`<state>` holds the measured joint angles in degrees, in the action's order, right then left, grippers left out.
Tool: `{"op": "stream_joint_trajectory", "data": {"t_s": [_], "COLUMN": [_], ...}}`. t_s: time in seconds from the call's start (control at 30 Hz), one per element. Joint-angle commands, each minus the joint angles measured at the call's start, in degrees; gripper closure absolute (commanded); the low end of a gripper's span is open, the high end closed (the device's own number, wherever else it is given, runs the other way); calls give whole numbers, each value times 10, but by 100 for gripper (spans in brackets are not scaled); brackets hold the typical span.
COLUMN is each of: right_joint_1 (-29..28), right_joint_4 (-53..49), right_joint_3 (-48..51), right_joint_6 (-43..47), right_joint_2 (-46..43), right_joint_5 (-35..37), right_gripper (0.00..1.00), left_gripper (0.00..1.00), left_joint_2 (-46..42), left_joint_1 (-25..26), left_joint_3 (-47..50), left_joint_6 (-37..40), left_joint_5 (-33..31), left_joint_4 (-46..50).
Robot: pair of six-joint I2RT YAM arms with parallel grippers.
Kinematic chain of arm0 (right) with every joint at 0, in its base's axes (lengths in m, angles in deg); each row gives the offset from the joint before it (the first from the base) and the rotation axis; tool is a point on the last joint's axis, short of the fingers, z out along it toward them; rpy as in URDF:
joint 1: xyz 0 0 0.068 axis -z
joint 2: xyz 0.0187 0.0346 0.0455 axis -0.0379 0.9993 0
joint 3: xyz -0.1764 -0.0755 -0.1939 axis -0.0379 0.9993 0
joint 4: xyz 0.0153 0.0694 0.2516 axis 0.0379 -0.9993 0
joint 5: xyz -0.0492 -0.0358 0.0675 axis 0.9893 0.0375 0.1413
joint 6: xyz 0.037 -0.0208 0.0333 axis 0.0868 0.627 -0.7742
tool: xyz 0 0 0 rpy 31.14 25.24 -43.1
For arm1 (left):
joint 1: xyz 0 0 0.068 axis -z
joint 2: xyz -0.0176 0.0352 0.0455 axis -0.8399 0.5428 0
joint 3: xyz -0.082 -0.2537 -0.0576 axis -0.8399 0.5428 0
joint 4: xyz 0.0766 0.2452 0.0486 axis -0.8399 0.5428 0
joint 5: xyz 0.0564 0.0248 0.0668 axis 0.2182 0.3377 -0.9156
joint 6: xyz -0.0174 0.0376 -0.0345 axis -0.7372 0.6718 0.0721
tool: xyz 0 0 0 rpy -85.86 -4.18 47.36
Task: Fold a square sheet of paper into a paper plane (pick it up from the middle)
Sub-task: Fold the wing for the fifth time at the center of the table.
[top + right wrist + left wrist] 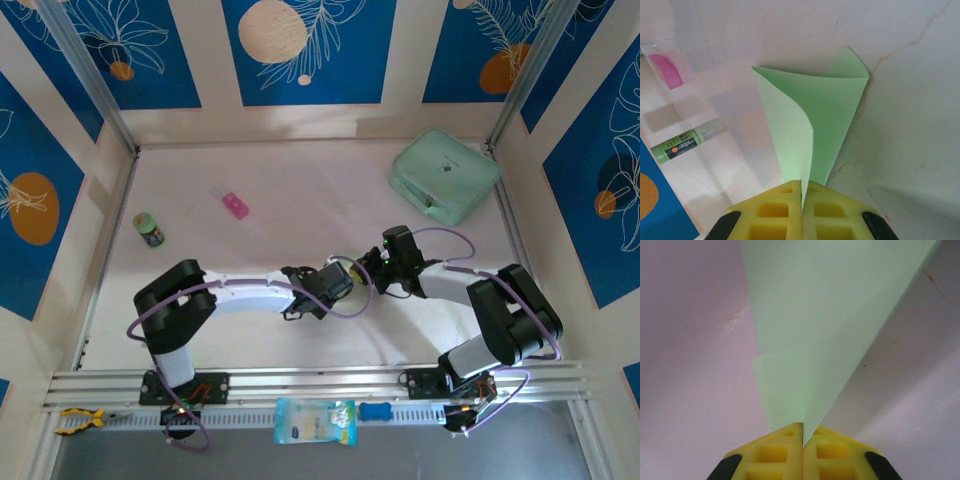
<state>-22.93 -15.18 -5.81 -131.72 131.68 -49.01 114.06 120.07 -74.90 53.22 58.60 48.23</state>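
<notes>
The left tool and right tool face each other over the worktop, each pinching the pale-green square sheet of paper. The sheet fans out from their tips, curled over itself.

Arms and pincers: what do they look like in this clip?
The left arm and right arm have white links, black joints and bases, and lilac cables looping alongside. The left pincer and right pincer have yellow fingers moulded with square recesses, with black parts behind.
</notes>
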Motion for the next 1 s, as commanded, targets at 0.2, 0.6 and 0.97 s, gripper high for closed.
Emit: {"op": "stream_joint_trajectory", "data": {"t_s": [0.2,0.6,0.97], "right_joint_1": [23,72,77], "right_joint_4": [-103,-191,-159], "right_joint_3": [-13,12,22], "right_joint_6": [91,161,160], "right_joint_2": [-79,-215,-203], "right_joint_5": [22,43,3], "right_gripper": [73,53,53], "left_gripper": [100,100,100], "left_joint_2": [-9,-15,0], "left_joint_1": [-5,-67,-106], "left_joint_3": [5,23,55], "left_joint_6": [-12,-46,-86], "left_joint_5": [44,236,331], "left_joint_4": [-11,-78,-135]}}
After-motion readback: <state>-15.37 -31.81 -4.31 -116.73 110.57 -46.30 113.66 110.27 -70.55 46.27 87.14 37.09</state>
